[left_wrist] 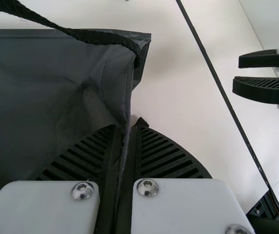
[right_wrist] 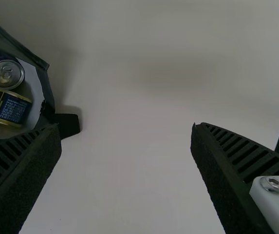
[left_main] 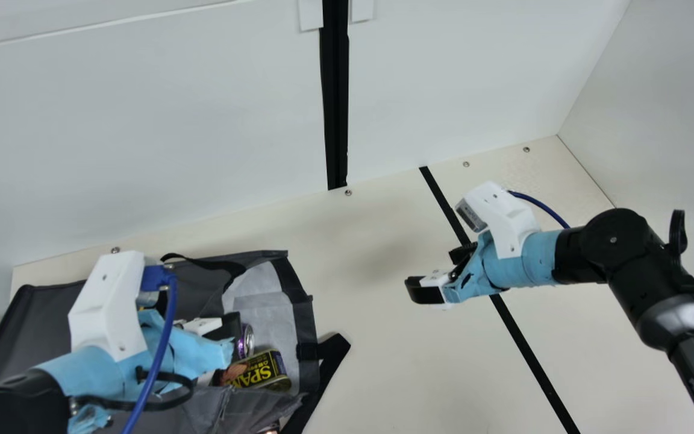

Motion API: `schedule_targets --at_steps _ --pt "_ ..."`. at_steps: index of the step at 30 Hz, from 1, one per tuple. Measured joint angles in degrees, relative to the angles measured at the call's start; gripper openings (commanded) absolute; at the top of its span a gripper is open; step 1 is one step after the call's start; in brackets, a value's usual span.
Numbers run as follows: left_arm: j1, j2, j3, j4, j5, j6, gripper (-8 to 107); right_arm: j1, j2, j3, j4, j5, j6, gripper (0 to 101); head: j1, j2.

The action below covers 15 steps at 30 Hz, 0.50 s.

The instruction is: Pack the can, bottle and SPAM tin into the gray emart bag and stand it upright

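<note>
Left gripper is pinching the bag; right gripper is hanging spread. Holding still should be keeping the tin in.

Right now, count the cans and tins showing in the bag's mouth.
2: the drinks can and, right beside it, the SPAM tin, both in the open mouth of the gray bag. More may be hidden deeper inside.

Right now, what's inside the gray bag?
The can and the SPAM tin lie side by side in the mouth of the bag. Deeper in, its cloth and my left arm cover things, so I can't tell what else is inside.
</note>
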Motion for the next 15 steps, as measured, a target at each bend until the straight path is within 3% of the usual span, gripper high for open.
schedule_targets --at_steps 15 --pt "0.00 0.00 0.00 0.00 0.00 0.00 -8 4.30 5.56 -1.54 3.32 0.58 -4.99 95 0.00 0.09"
